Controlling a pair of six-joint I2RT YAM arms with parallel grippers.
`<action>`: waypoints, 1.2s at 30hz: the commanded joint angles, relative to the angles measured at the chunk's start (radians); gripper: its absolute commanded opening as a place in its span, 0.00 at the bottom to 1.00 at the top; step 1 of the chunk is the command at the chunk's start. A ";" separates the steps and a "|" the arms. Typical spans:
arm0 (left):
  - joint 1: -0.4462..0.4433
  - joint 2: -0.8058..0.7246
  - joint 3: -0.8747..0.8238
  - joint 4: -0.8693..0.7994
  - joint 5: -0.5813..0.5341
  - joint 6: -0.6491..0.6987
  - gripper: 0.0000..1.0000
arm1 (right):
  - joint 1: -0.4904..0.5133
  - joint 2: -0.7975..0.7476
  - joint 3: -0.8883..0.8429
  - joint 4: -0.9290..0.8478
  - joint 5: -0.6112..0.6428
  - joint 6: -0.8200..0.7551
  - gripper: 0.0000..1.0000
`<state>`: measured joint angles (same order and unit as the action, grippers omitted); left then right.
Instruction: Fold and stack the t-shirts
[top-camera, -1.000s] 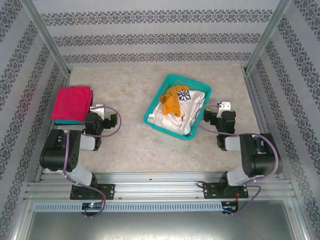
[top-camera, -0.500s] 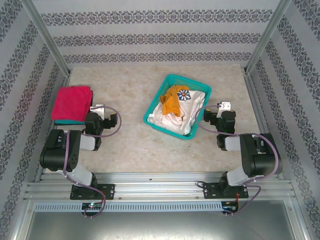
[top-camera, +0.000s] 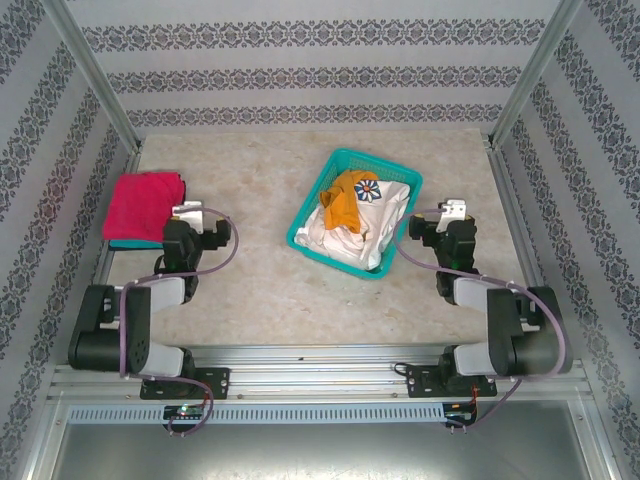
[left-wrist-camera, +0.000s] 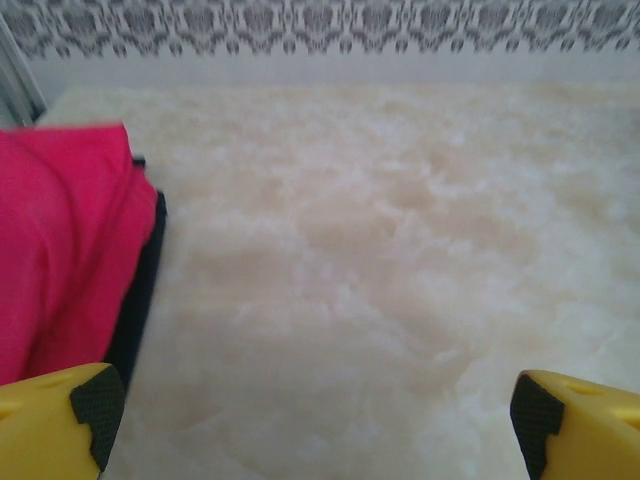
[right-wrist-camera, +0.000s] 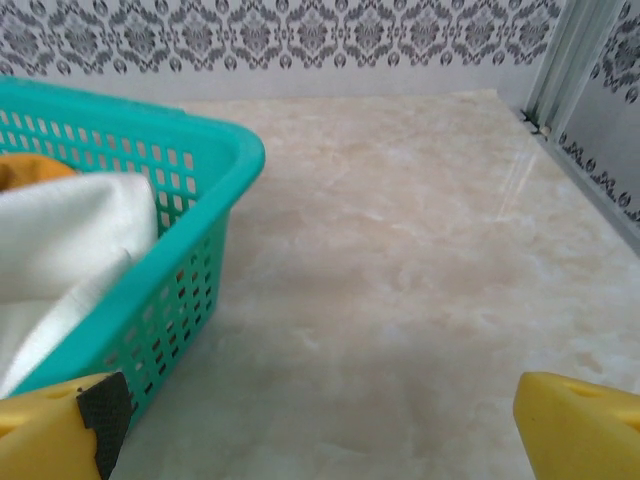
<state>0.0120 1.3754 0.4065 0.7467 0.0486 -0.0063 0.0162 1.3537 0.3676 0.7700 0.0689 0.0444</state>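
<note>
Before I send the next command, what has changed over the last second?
Both arms shifted pose: their elbows dropped back toward the near edge. The left claw nudged slightly left, toward the folded magenta t-shirt; the right claw barely moved. Both are open, nothing taken or released. The magenta t-shirt, the basket and the mustard-orange t-shirt in it stayed put.

Table's a beige marbled slab (top-camera: 260, 290), a bit glossy, under soft even light. White wallpaper with dark damask bands covers the back wall (top-camera: 320, 75) at 12 o'clock and the side walls (top-camera: 45, 150) at 9 and 3. Silver metal posts (top-camera: 90, 70) slant in at 11 and 1. Aluminium rails (top-camera: 320, 365) run along 6 o'clock, with grey sheet metal (top-camera: 320, 450) just below them.
</note>
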 joint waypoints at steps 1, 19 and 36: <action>-0.017 -0.090 0.042 -0.120 0.015 0.000 1.00 | 0.012 -0.075 0.026 -0.108 0.001 -0.005 0.98; -0.394 -0.001 0.326 -0.282 0.165 -0.126 1.00 | 0.182 -0.223 0.392 -0.954 -0.002 0.297 0.98; -0.396 -0.342 0.102 -0.429 0.131 -0.055 1.00 | 0.685 0.433 1.024 -1.115 0.284 0.519 0.92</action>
<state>-0.3786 1.0874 0.5316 0.3981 0.1856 -0.0860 0.6792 1.7088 1.3045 -0.2741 0.2722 0.5034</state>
